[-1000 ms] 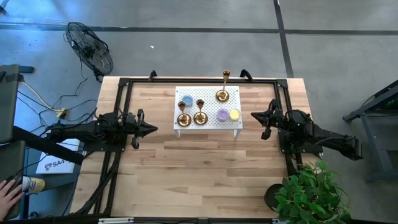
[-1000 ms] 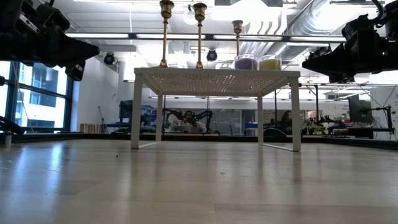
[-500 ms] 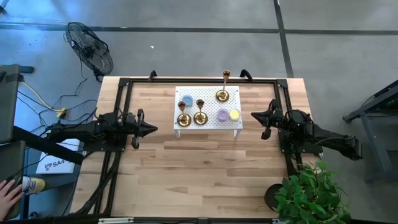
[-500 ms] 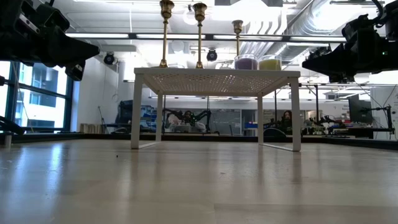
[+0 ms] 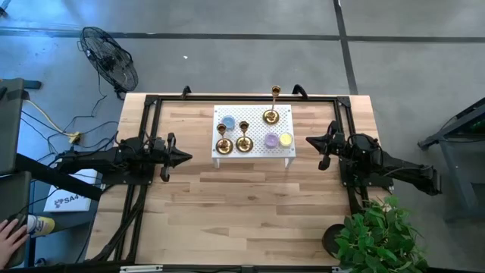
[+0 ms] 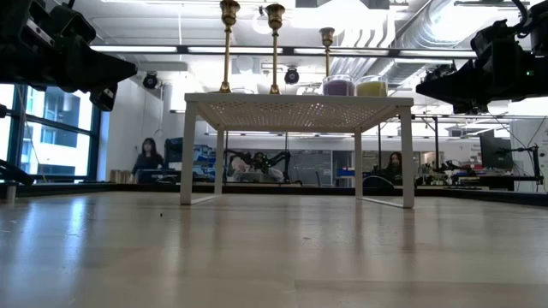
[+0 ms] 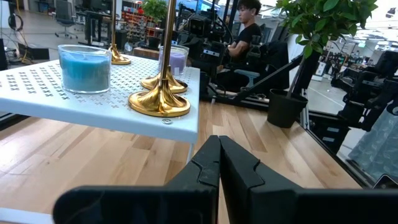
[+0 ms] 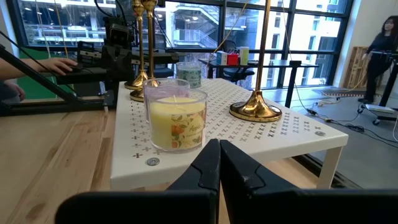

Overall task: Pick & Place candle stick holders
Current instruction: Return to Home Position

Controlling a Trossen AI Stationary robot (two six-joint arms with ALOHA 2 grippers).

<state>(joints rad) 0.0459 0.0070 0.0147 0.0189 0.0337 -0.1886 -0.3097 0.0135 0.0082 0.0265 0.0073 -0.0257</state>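
left claw, right claw pressed together | three candle holders on shelf | blue candle in high view, not low

Light wooden plank table with a small white perforated metal shelf standing on its far middle. On the shelf there's a blue glass jar candle far left, two shiny gold candle stick holders near left, a third gold holder far right, and a purple jar candle touching a yellow jar candle near right.
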